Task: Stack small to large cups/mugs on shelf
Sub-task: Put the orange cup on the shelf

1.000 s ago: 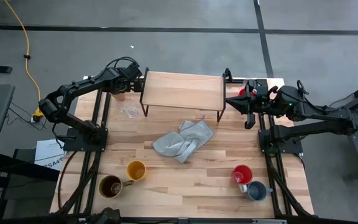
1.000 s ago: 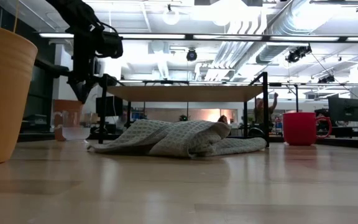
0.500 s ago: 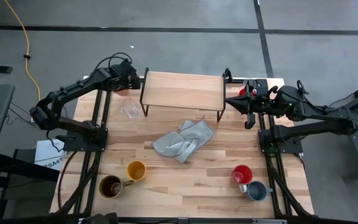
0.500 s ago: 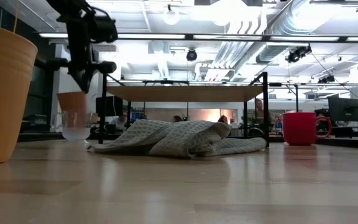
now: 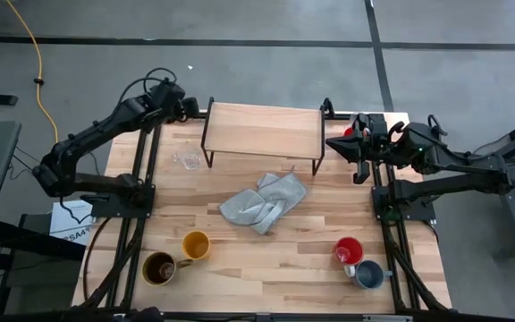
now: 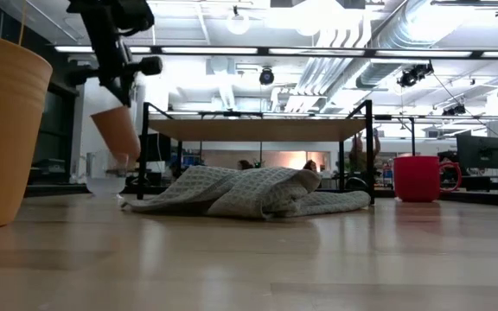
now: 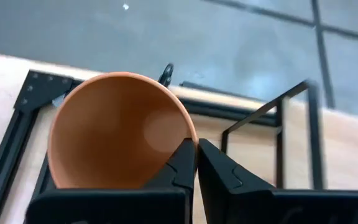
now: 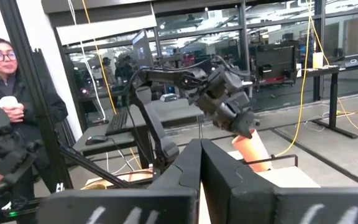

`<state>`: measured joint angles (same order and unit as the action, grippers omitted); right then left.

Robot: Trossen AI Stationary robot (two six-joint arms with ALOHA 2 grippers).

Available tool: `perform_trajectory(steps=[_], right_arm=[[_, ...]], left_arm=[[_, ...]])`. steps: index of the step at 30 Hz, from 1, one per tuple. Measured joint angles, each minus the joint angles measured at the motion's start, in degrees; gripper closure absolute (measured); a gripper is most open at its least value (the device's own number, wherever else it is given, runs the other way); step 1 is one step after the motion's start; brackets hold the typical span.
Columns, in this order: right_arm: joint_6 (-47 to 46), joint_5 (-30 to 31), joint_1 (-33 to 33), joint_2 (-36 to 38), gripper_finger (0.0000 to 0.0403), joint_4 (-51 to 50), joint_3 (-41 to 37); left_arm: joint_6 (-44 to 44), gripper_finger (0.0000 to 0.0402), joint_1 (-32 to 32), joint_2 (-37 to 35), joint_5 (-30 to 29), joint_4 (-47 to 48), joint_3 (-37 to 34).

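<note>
Gripping the rim of a peach-orange plastic tumbler, the left gripper has its two dark fingers pressed together on the cup's wall, one inside and one outside. In the low view the tumbler hangs clear of the tabletop, tilted, with its mouth up toward the fingers and its base slanting down. It sits just off the left end of the low light-wood shelf on thin black legs, with its base clearly lower than the board. The shelf therefore lies to the right of the held cup, and the board's long axis runs left to right across the table, so the coming move is, by my judgement, a lift and a sideways carry over the black end frame.

The shelf top is bare, so there is open room along its whole length; the near risk is the tumbler's base catching the board's end edge or post. A clear glass cup stands on the table just below the left arm's path.

The right gripper waits beside the shelf's right end with its fingers closed on nothing. Nearer the table's front stand a yellow mug, a brown mug, a red mug and a grey-blue mug, with a crumpled grey cloth mid-table.
</note>
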<state>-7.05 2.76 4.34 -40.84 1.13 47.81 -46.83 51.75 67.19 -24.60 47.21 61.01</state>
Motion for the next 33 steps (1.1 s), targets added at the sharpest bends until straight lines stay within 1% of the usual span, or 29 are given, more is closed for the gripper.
perform_trajectory(steps=[3, 8, 12, 16, 20, 23, 26, 30, 33], right_arm=[[0.0, 0.0, 0.0, 0.0, 0.0403, 0.0, 0.0], [0.0, 0.0, 0.02, 0.0, 0.0403, 0.0, 0.0], [1.05, -0.02, 0.01, 0.0, 0.0403, 0.0, 0.0], [1.07, 0.0, 0.02, 0.0, 0.0403, 0.0, 0.0], [1.09, -0.02, 0.01, 0.0, 0.0403, 0.0, 0.0], [1.09, -0.01, 0.02, 0.0, 0.0403, 0.0, 0.0], [1.09, -0.02, 0.02, 0.0, 0.0403, 0.0, 0.0], [1.09, 0.0, 0.02, 0.0, 0.0403, 0.0, 0.0], [1.09, -0.02, 0.02, 0.0, 0.0403, -0.02, 0.0]], left_arm=[[0.36, 0.0401, -0.02, -0.77, -0.96, -0.92, 2.27], [2.31, 0.0401, -0.04, -1.13, -4.62, -0.98, 7.35], [5.82, 0.0401, -0.4, -1.15, -4.43, -3.36, 11.7], [9.49, 0.0401, -4.59, -0.58, -4.41, -6.76, 15.83], [13.37, 0.0401, -10.1, 2.27, -4.85, -6.17, 21.89], [15.94, 0.0401, -13.42, 6.3, -4.65, -2.58, 27.84], [17.77, 0.0401, -16.17, 11.76, -3.84, 3.44, 35.82], [20.21, 0.0401, -17.11, 20.69, 0.51, 14.21, 49.16], [22.06, 0.0401, -16.92, 27.83, 3.3, 24.82, 60.18]])
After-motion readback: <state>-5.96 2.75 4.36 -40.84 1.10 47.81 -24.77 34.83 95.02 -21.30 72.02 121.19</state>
